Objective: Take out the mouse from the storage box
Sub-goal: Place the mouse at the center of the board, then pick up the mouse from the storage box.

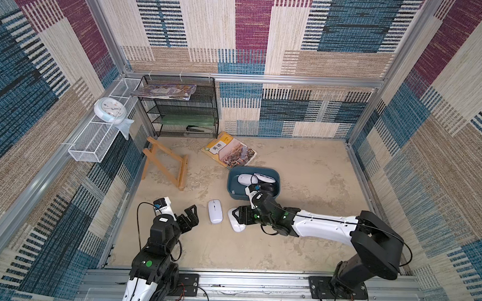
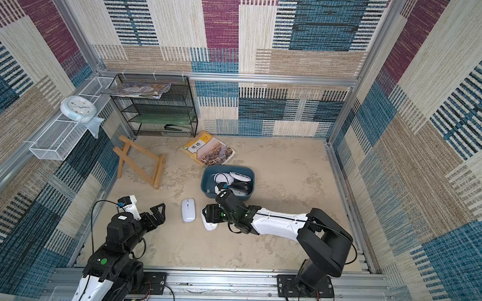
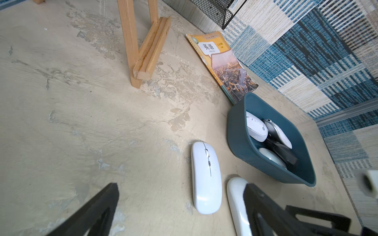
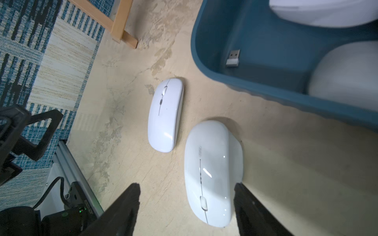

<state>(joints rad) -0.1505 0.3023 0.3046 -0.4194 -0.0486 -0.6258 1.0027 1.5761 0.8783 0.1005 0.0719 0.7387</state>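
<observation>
Right fingers point(image 4: 122, 208) stand apart astride the white mouse point(image 4: 208, 173) on the table point(image 4: 286, 163); left fingers point(image 3: 98, 208) wide, empty.

Open tabletop point(image 1: 317, 175) lies right of the storage box point(image 1: 230, 184) and along the near edge. Between my left tool point(image 1: 193, 215) and right tool point(image 1: 238, 215), the slim mouse point(image 1: 215, 211) and rounded mouse point(image 1: 233, 225) leave only a narrow lane. Far left, the easel point(image 1: 164, 164) and book point(image 1: 228, 153) block passage. The storage box stands just beyond my right tool.
</observation>
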